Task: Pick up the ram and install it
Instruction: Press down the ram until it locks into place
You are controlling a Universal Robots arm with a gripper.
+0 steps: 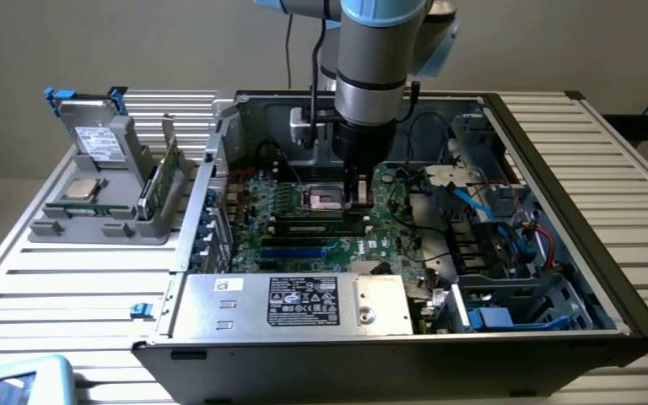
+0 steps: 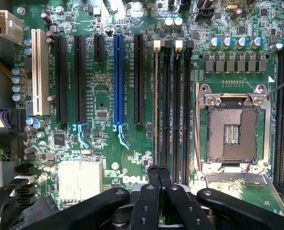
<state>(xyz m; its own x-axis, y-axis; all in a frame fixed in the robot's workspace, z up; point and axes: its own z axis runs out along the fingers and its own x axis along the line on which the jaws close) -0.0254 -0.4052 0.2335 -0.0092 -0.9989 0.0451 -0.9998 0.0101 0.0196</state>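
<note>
White "DELL" lettering sits on the green motherboard (image 2: pixel 108 124) in the wrist view, partly cut off by the tool (image 2: pixel 159 173). The label (image 1: pixel 305 301) on the silver power supply (image 1: pixel 290 304) carries print too small to read.

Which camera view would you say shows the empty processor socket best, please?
The wrist view: the processor socket faces the camera squarely, with its contact field and metal frame plain. In the exterior view the socket appears small, beside the gripper above the motherboard.

Arm vertical, gripper (image 2: pixel 159 175) pointing down, fingers together
</note>
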